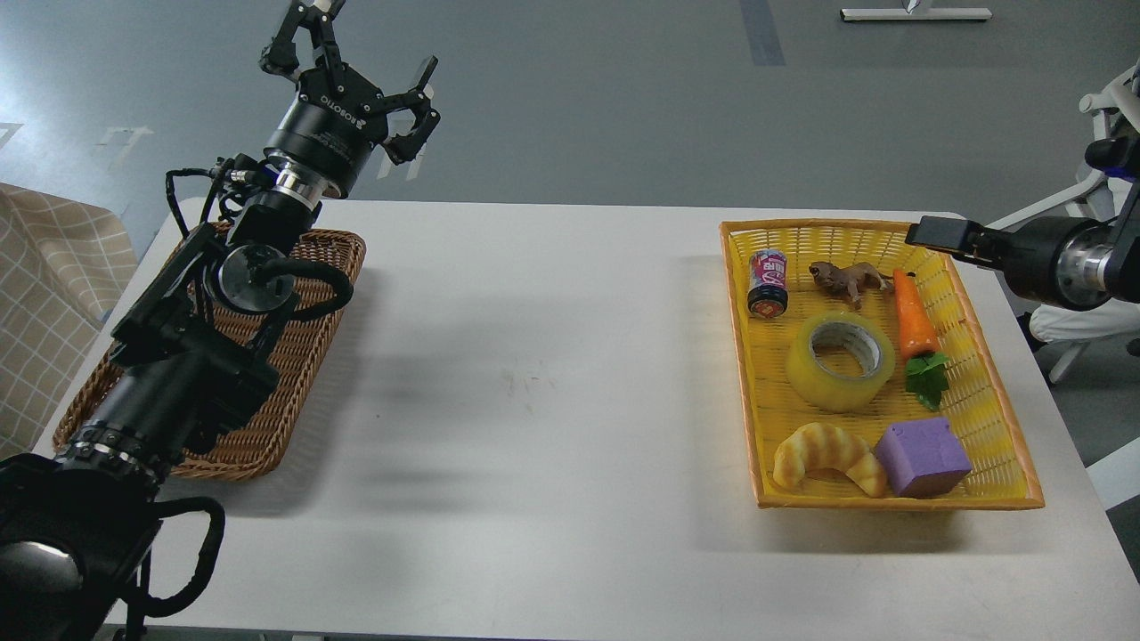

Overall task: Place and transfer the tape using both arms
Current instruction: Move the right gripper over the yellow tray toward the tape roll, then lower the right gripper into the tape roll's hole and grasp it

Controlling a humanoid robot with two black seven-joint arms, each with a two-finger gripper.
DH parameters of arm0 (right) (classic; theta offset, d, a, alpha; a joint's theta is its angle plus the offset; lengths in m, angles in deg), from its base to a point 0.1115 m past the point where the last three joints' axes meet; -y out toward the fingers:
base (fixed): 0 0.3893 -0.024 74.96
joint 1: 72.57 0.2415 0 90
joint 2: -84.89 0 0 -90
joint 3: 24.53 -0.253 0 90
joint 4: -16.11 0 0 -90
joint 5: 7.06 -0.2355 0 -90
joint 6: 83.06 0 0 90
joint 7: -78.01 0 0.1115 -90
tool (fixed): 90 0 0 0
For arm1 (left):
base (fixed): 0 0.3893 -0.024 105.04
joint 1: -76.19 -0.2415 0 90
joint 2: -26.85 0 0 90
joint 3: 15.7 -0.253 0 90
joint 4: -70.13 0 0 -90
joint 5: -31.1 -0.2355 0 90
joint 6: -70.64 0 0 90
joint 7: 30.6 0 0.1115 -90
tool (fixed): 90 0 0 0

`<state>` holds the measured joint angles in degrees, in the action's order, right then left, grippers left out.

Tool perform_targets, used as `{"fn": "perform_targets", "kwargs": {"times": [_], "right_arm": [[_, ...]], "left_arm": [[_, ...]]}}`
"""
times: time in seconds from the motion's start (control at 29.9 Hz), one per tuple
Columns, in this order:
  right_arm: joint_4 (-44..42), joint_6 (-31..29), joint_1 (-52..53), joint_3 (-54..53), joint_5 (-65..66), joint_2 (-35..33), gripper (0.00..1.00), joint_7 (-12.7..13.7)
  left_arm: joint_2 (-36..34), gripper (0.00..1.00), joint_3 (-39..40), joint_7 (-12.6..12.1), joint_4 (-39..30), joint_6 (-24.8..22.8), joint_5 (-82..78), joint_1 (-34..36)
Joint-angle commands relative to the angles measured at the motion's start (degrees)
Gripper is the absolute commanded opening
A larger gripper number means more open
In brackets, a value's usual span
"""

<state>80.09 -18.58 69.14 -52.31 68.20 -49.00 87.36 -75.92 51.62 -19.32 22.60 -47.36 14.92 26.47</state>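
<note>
Tape (841, 361) lies flat in yellow basket (989, 418). Left gripper (365, 67) raised, jaws spread, empty. Right gripper (944, 235) over basket's far rim; jaw state unclear.

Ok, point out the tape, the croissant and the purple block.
tape (806, 374): head view, on its yellow outer wall.
croissant (824, 450): head view, on the middle of its ridged back.
purple block (922, 456): head view, on its top face.
</note>
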Motion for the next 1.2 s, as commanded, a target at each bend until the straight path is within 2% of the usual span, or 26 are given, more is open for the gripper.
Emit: {"fn": "perform_targets", "kwargs": {"times": [0.0,0.17,0.64,0.84,1.17], "right_arm": [[0.2,0.0,-1.1,0.2,2.9,0.6,1.0,-0.1],[0.5,-0.3,-2.7,0.3,8.1,0.9,1.0,-0.3],[0.9,-0.8,-2.1,3.1,8.8,3.1,1.0,-0.9],[1.0,-0.7,-2.3,4.3,15.4,3.6,1.0,-0.9],[0.8,-0.7,-2.9,6.3,16.1,5.2,0.98,-0.9]], "left_arm": [[0.0,0.98,0.0,0.0,0.0,0.0,-0.1,0.1],[-0.1,0.98,0.0,0.0,0.0,0.0,-0.1,0.1],[-0.1,0.98,0.0,0.1,0.0,0.0,0.0,-0.5],[-0.1,0.98,0.0,0.1,0.0,0.0,0.0,-0.4],[-0.1,0.98,0.0,0.1,0.0,0.0,0.1,-0.5]]}}
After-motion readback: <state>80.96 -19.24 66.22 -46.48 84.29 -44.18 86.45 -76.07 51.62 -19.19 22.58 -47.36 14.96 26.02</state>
